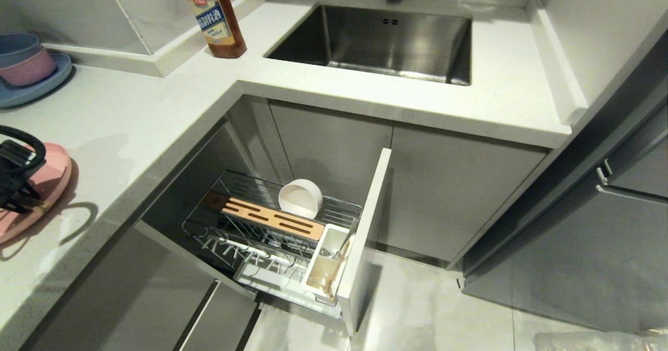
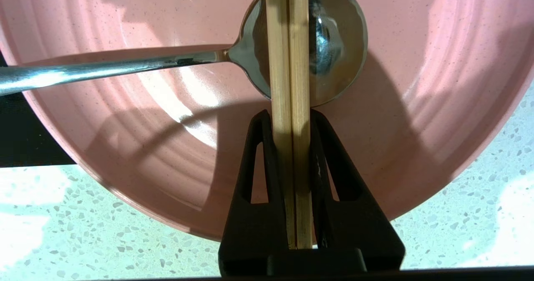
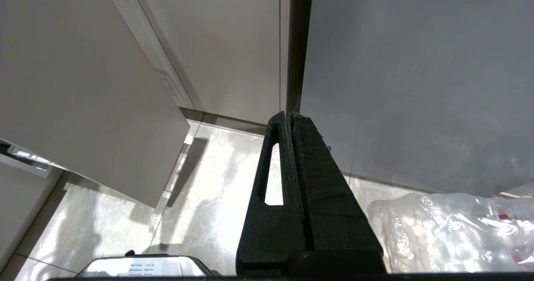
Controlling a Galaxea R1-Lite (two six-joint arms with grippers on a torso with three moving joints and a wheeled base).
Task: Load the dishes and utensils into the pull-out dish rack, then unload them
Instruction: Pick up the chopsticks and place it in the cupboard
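The pink plate [image 2: 438,105] lies on the counter at the far left [image 1: 52,181]. On it rests the metal spoon [image 2: 338,43], its handle pointing off the rim. The pair of chopsticks [image 2: 289,64] crosses over the spoon's bowl, and my left gripper [image 2: 289,114] is shut on the pair, both black fingers pressed against the wood. The pull-out dish rack [image 1: 245,236] stands open under the counter. The cream-white bowl [image 1: 300,198] stands on edge in it, behind the wooden block [image 1: 271,218]. My right gripper [image 3: 290,116] hangs shut and empty near the floor.
A blue plate [image 1: 31,93] with stacked pink and blue bowls sits at the counter's back left. A brown bottle [image 1: 214,17] stands beside the sink [image 1: 376,43]. The rack's grey door front [image 1: 365,231] juts into the aisle. A clear plastic bag [image 3: 459,226] lies on the floor.
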